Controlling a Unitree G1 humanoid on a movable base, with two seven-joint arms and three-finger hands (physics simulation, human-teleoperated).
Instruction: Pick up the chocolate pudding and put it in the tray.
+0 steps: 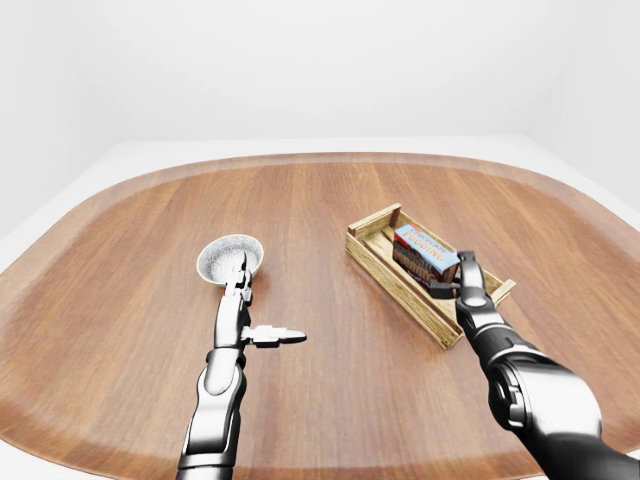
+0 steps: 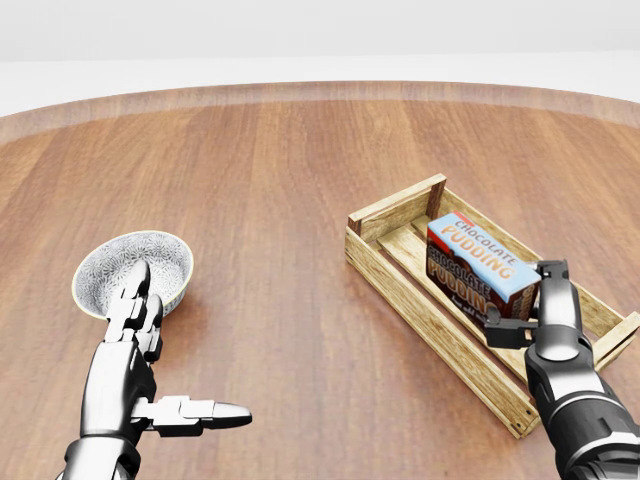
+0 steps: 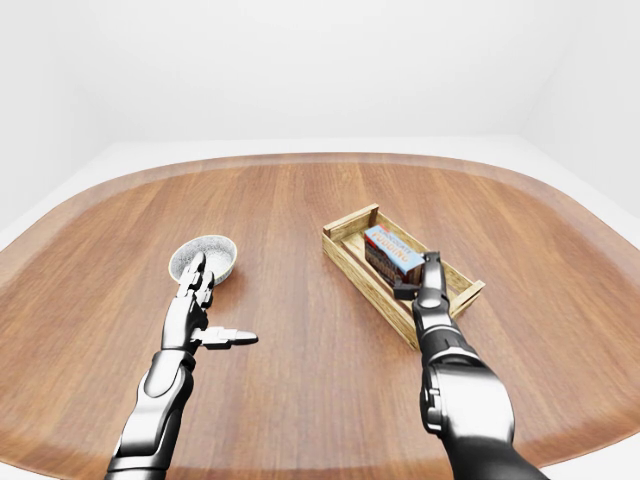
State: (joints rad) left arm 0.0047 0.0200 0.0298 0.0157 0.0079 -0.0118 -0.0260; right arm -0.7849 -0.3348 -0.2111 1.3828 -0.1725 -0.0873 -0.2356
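Observation:
The chocolate pudding [image 2: 478, 265], a blue and brown box, is held just above the floor of the wooden tray [image 2: 430, 322] at the right of the head view, slanted along the tray's length. My right hand [image 2: 522, 298] holds the box's near end, with the thumb under its lower corner and the fingers [image 2: 553, 278] behind the end face. My left hand [image 2: 175, 355] hovers open over the table at the lower left, fingers pointing up and thumb out to the right, holding nothing.
A patterned white bowl [image 2: 133, 265] sits on the table just beyond my left hand. The round wooden table [image 2: 280, 180] stretches wide around the tray, and its rim curves across the top of the view.

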